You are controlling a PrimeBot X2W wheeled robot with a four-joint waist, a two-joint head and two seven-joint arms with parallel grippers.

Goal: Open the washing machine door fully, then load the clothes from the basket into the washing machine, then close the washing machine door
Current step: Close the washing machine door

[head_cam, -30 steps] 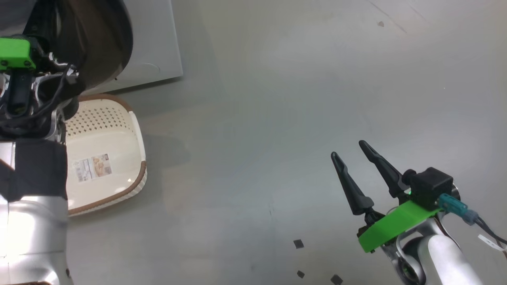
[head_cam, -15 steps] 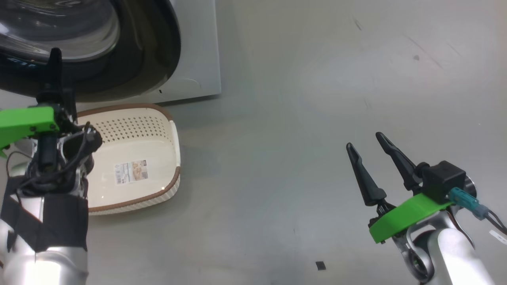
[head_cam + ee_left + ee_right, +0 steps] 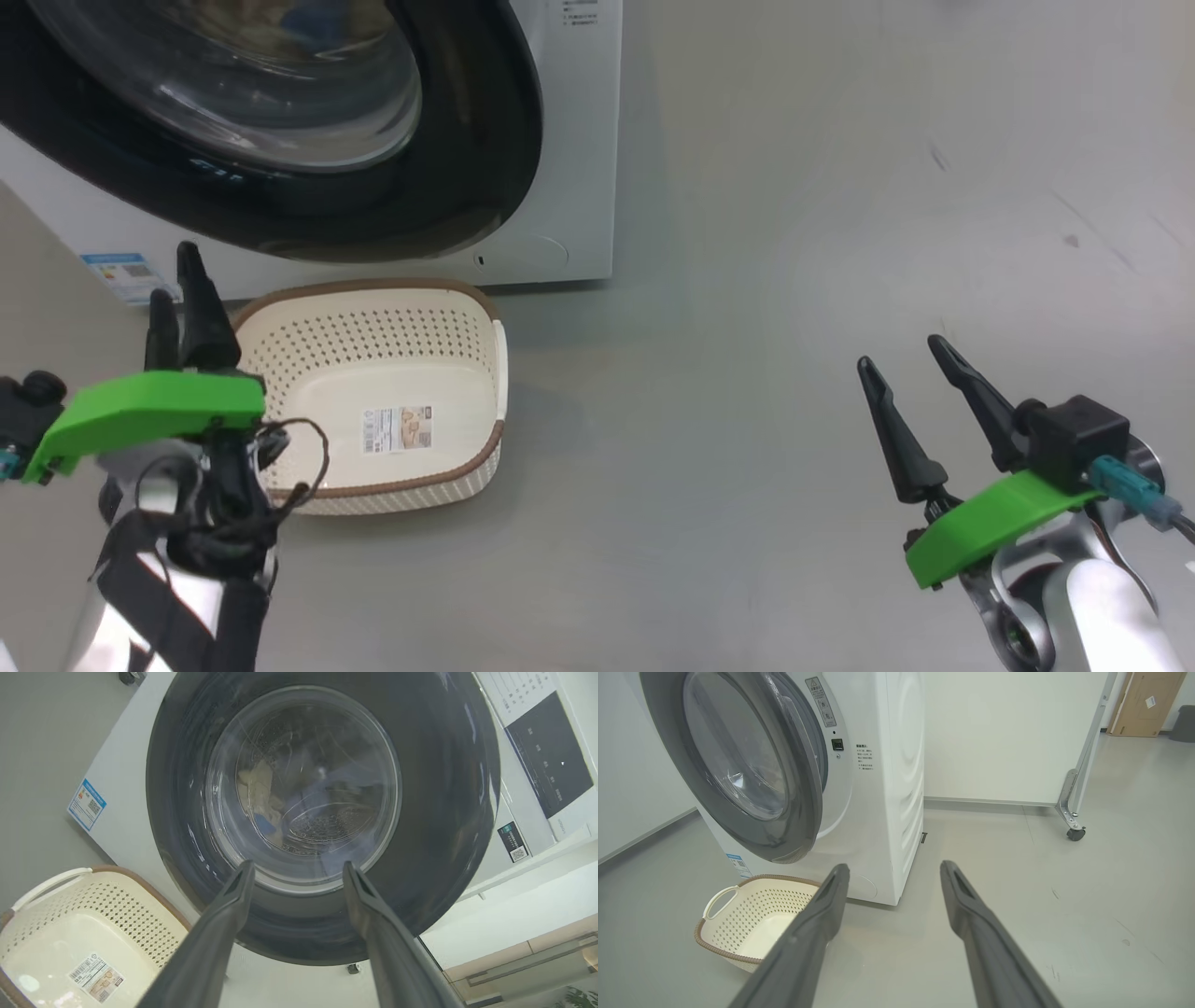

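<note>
Hovering over open floor (image 3: 747, 280): right pincer (image 3: 899, 352) spread, empty; left pincer (image 3: 175, 273) spread, empty, near basket (image 3: 373, 283) rim.

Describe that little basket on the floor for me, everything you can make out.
The basket is a small rounded-rectangular tub of cream plastic, its walls punched with rows of holes, with a brown rim and a white loop handle. It stands upright on the grey floor, just before the white washing machine, below its round door. Inside lies only a label sticker.
</note>
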